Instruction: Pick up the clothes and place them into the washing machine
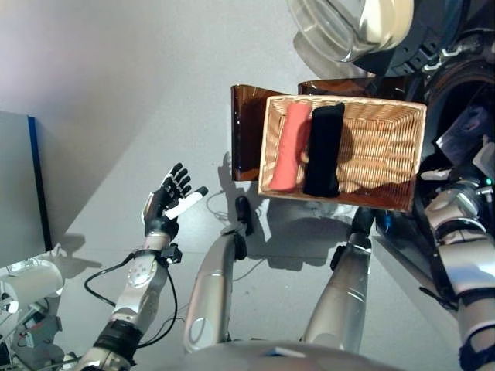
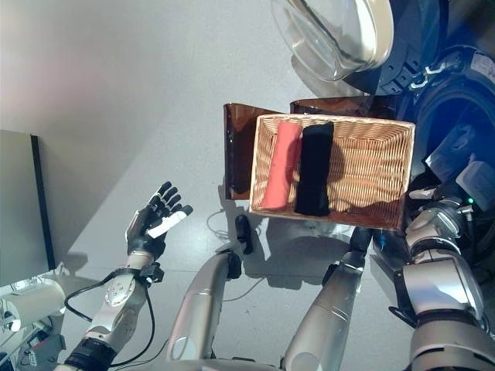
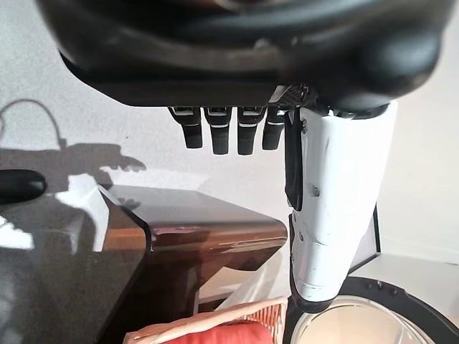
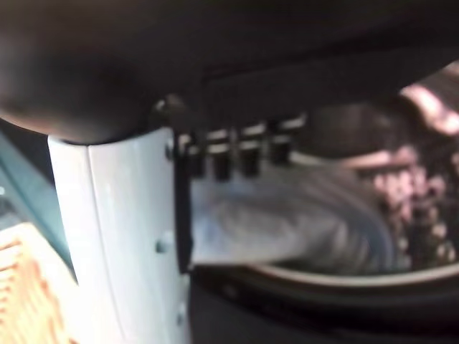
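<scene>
while the right hand point(image 4: 129, 236) is open near a pale cloth point(image 4: 287, 222) at the washing machine point(image 2: 456, 116) mouth, the rolled pink point(image 1: 288, 147) and black clothes point(image 1: 322, 151) lie lengthwise in the basket point(image 1: 387, 147), nearer it than the open-fingered left hand point(image 1: 168, 199).

Bright, uneven light is falling on the pale floor point(image 1: 116, 93); the left hand point(image 1: 166, 202) and the wicker basket point(image 1: 387, 124) are casting sharp shadows on it; glare is flaring on the glass washer door point(image 2: 332, 35); the drum opening point(image 2: 464, 116) is lying dim; the right wrist view is showing heavy blur throughout
</scene>
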Motion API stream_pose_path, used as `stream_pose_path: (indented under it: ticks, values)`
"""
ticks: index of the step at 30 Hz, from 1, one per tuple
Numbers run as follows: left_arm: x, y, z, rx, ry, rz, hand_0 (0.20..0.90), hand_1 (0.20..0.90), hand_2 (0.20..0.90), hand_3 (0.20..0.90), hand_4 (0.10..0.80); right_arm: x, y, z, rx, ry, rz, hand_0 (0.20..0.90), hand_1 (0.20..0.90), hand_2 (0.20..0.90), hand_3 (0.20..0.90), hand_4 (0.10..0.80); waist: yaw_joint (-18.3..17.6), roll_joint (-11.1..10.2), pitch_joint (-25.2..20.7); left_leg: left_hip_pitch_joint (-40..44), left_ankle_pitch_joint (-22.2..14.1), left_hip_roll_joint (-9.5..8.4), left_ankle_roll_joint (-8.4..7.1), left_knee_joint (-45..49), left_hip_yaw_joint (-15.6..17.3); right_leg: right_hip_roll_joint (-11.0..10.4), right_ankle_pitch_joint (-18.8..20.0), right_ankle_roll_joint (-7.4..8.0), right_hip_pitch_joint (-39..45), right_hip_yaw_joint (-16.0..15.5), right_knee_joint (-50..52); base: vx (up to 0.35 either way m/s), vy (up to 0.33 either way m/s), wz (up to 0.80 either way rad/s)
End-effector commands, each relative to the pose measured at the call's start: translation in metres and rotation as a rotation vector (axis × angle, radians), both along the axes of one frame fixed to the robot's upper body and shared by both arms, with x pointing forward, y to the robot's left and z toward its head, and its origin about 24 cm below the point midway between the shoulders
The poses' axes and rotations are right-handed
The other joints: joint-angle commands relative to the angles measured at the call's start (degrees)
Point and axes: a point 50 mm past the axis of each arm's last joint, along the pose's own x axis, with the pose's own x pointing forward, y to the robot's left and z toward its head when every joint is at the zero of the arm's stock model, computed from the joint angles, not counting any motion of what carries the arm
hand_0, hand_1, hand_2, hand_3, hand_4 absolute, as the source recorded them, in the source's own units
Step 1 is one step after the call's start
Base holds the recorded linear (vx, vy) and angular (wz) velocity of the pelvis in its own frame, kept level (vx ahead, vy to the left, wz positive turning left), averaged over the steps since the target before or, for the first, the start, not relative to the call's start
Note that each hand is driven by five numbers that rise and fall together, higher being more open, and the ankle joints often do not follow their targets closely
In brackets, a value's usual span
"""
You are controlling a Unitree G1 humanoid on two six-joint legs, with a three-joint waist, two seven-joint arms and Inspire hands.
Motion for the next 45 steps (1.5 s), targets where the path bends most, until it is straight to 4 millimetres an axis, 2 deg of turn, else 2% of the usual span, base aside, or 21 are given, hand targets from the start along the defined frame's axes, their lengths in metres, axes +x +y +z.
stream_pose_path:
  ticks: [1,7,8,9,10,11,12,13,14,15,19,20,21,22,23,24,27,31,35,39,45]
  values:
    - [-0.012,0.028,0.019,0.032,-0.115,0.085,0.9,0.9,0.9,0.9,0.8,-0.012,-0.026,0.03,-0.086,-0.047,-0.054,0.2,0.2,0.2,0.2,0.3,0.64,0.25,-4.18,-0.34,1.96,3.43,-5.71,-2.59,-2.08,0.1,3.4,-1.98,-1.62,2.24,0.89,0.0,0.0,0.0]
    - [-0.014,0.03,0.022,0.029,-0.127,0.085,0.9,0.9,0.9,0.9,0.8,-0.014,-0.028,0.03,-0.078,-0.036,-0.065,0.2,0.2,0.2,0.2,0.3,0.89,0.04,-4.53,-0.46,1.37,3.51,-5.61,-1.58,-1.94,0.24,2.82,-2.14,-2.03,2.4,2.17,0.0,0.0,0.0]
    - [-0.013,0.03,0.026,0.033,-0.14,0.079,0.9,0.9,0.9,0.9,0.8,-0.015,-0.03,0.03,-0.077,-0.036,-0.076,0.2,0.2,0.2,0.2,0.3,1.06,-0.19,-4.18,-1.19,0.08,3.71,-5.22,1.82,-2.46,0.75,1.11,-2.67,-2.68,3.0,5.62,0.072,-0.041,0.04]
    - [-0.013,0.03,0.026,0.035,-0.143,0.079,0.9,0.9,0.9,0.9,0.8,-0.016,-0.03,0.029,-0.077,-0.032,-0.08,0.2,0.2,0.2,0.2,0.3,1.25,-0.32,-4.23,-1.15,-2.62,4.0,-5.54,4.3,-2.99,0.96,-1.82,-2.55,-2.65,3.42,8.58,-0.031,-0.029,0.06]
    - [-0.013,0.03,0.027,0.035,-0.145,0.079,0.9,0.9,0.9,0.9,0.8,-0.016,-0.03,0.03,-0.077,-0.034,-0.08,0.2,0.2,0.2,0.2,0.3,1.14,-0.33,-3.93,-1.84,-0.79,3.91,-5.03,3.99,-2.69,0.93,0.08,-2.94,-3.19,3.38,7.87,0.102,-0.044,0.06]
    - [-0.013,0.03,0.026,0.035,-0.14,0.081,0.9,0.9,0.9,0.9,0.8,-0.018,-0.03,0.025,-0.069,-0.022,-0.083,0.2,0.2,0.2,0.2,0.3,1.31,-0.46,-4.06,-1.94,-3.54,4.16,-5.41,6.55,-3.43,0.98,-2.97,-2.81,-3.37,3.6,11.01,-0.094,-0.03,0.09]
    - [-0.013,0.031,0.027,0.038,-0.141,0.082,0.9,0.9,0.9,0.9,0.8,-0.019,-0.03,0.023,-0.066,-0.016,-0.083,0.2,0.2,0.2,0.2,0.3,1.14,-0.63,-3.79,-2.87,-1.99,4.17,-4.91,6.94,-3.29,0.88,-1.53,-3.31,-4.1,3.47,11.13,0.113,-0.069,0.08]
    - [-0.013,0.031,0.027,0.039,-0.139,0.08,0.9,0.9,0.9,0.9,0.8,-0.02,-0.03,0.021,-0.065,-0.009,-0.085,0.2,0.2,0.2,0.2,0.3,1.2,-0.76,-4.04,-2.35,-4.23,4.44,-5.44,7.98,-3.59,0.98,-4.11,-3.0,-3.68,3.69,12.68,0.014,-0.049,0.12]
    - [-0.013,0.031,0.027,0.042,-0.138,0.08,0.9,0.9,0.9,0.9,0.8,-0.021,-0.031,0.019,-0.061,-0.002,-0.09,0.2,0.2,0.2,0.2,0.3,1.2,-0.93,-4.0,-2.36,-4.54,4.59,-5.45,8.6,-3.62,0.99,-4.53,-3.11,-3.69,3.67,13.37,0.017,-0.037,0.12]
    - [-0.013,0.031,0.027,0.045,-0.14,0.08,0.9,0.9,0.9,0.9,0.8,-0.021,-0.03,0.018,-0.058,-0.001,-0.091,0.2,0.2,0.2,0.2,0.3,1.16,-1.08,-3.78,-3.0,-2.71,4.55,-4.94,8.31,-3.43,0.96,-2.89,-3.55,-4.13,3.65,12.87,-0.079,-0.021,0.1]
    - [-0.015,0.033,0.027,0.049,-0.133,0.09,0.9,0.9,0.9,0.9,0.8,-0.02,-0.029,0.018,-0.039,-0.031,-0.095,0.2,0.2,0.2,0.2,0.3,1.3,-1.28,-3.59,-2.66,-2.5,4.71,-5.03,7.53,-3.26,1.18,-2.93,-3.64,-4.28,3.56,12.73,0.012,-0.012,0.01]
    - [-0.016,0.034,0.026,0.052,-0.128,0.093,0.9,0.9,0.9,0.9,0.8,-0.02,-0.028,0.019,-0.033,-0.047,-0.1,0.2,0.2,0.2,0.2,0.3,1.45,-1.26,-3.78,-2.0,-4.37,4.84,-5.57,7.74,-3.5,1.23,-4.82,-3.22,-3.89,3.6,13.38,0.127,-0.034,-0.02]
    - [-0.015,0.034,0.026,0.054,-0.127,0.095,0.9,0.9,0.9,0.9,0.8,-0.02,-0.028,0.018,-0.033,-0.051,-0.103,0.2,0.2,0.2,0.2,0.3,1.55,-1.2,-3.76,-1.85,-4.17,4.8,-5.59,7.24,-3.42,1.28,-4.62,-3.17,-3.79,3.55,12.89,0.122,-0.025,-0.03]
    - [-0.016,0.034,0.026,0.056,-0.125,0.099,0.9,0.9,0.9,0.9,0.8,-0.018,-0.026,0.019,-0.038,-0.065,-0.101,0.42,0.42,0.42,0.42,0.457,1.6,-1.14,-3.69,-1.75,-3.96,4.8,-5.58,6.81,-3.33,1.35,-4.48,-3.13,-3.76,3.49,12.54,-0.085,0.016,-0.02]
    - [-0.016,0.034,0.026,0.057,-0.124,0.104,0.9,0.9,0.9,0.9,0.8,-0.015,-0.024,0.02,-0.044,-0.082,-0.099,0.765,0.765,0.765,0.765,0.704,1.45,-1.03,-3.29,-2.14,-1.68,4.64,-5.01,5.57,-2.95,1.38,-2.19,-3.45,-4.06,3.34,11.11,-0.087,0.021,-0.01]
    - [-0.016,0.035,0.025,0.057,-0.122,0.108,0.9,0.9,0.9,0.9,0.8,-0.014,-0.021,0.02,-0.054,-0.089,-0.094,0.9,0.9,0.9,0.9,0.8,1.38,-0.95,-3.14,-2.06,-1.62,4.6,-4.98,5.25,-2.96,1.49,-2.2,-3.43,-4.05,3.4,10.97,-0.087,0.027,0.01]
    - [-0.014,0.034,0.027,0.063,-0.131,0.118,0.9,0.9,0.9,0.9,0.8,-0.002,-0.008,0.022,-0.163,-0.077,-0.027,0.9,0.9,0.9,0.9,0.8,1.1,-0.73,-2.95,-1.99,-1.1,4.51,-4.89,4.09,-2.64,1.55,-1.66,-3.35,-4.17,3.3,9.86,0.01,0.014,-0.06]
    - [-0.011,0.031,0.031,0.069,-0.155,0.113,0.9,0.9,0.9,0.9,0.8,0.001,0.0,0.021,-0.25,-0.065,-0.013,0.9,0.9,0.9,0.9,0.8,1.07,-0.23,-2.97,-2.37,-0.91,4.19,-4.7,3.59,-2.78,1.46,-1.21,-3.14,-4.17,3.23,9.15,0.013,0.025,-0.07]
    - [-0.009,0.027,0.028,0.066,-0.149,0.11,0.9,0.9,0.9,0.9,0.8,0.001,0.009,0.005,-0.222,-0.052,-0.013,0.9,0.9,0.9,0.9,0.8,1.14,-0.48,-2.94,-1.3,-0.22,3.94,-4.62,1.62,-2.8,1.21,-0.16,-2.78,-2.63,2.29,6.79,0.034,0.004,-0.01]
    - [-0.004,0.027,0.028,0.078,-0.154,0.119,0.9,0.9,0.9,0.9,0.8,0.0,0.02,-0.015,-0.167,-0.052,-0.018,0.9,0.9,0.9,0.9,0.8,0.74,-1.61,-2.87,1.61,1.5,3.51,-4.81,-3.67,-2.51,1.22,2.73,-1.77,1.5,0.34,0.22,0.026,-0.003,-0.02]
    - [-0.002,0.024,0.031,0.093,-0.169,0.098,0.9,0.9,0.9,0.9,0.8,-0.005,0.022,-0.024,-0.194,-0.03,-0.017,0.9,0.9,0.9,0.9,0.8,0.74,-2.33,-2.97,2.32,1.44,3.35,-5.07,-3.47,-3.08,0.75,3.95,-1.26,3.47,-0.64,-1.2,0.001,0.002,-0.01]
